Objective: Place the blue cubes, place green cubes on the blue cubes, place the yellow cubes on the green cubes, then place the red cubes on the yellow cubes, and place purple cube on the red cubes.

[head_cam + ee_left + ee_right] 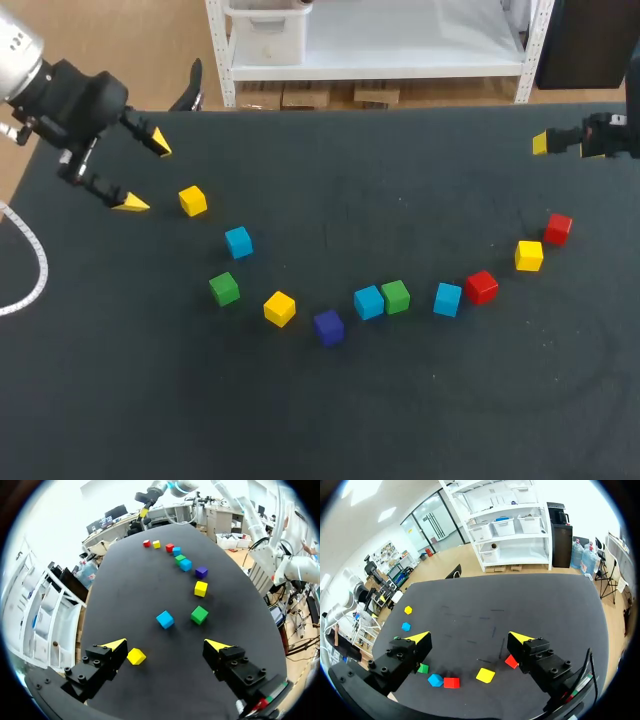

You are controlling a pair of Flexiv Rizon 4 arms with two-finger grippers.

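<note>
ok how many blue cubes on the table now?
3 blue cubes: one on the left between a yellow cube and a green cube; one mid-table beside another green cube; one beside a red cube. None seem hidden.

blue cubes (238, 241), green cubes (224, 289), purple cube (328, 326), blk table (420, 410)

A table (330, 410) covered with a dark, matte cloth is seen spread beneath and far ahead of the left fingers (114, 644), and likewise beneath and ahead of the right fingers (419, 638). A few faint dark scuffs (492, 630) can be made out on the cloth just ahead of the right fingers, in line with the gap between them. A white cable (38, 265) is seen curving over the cloth behind the left fingers, at the table's edge.
</note>
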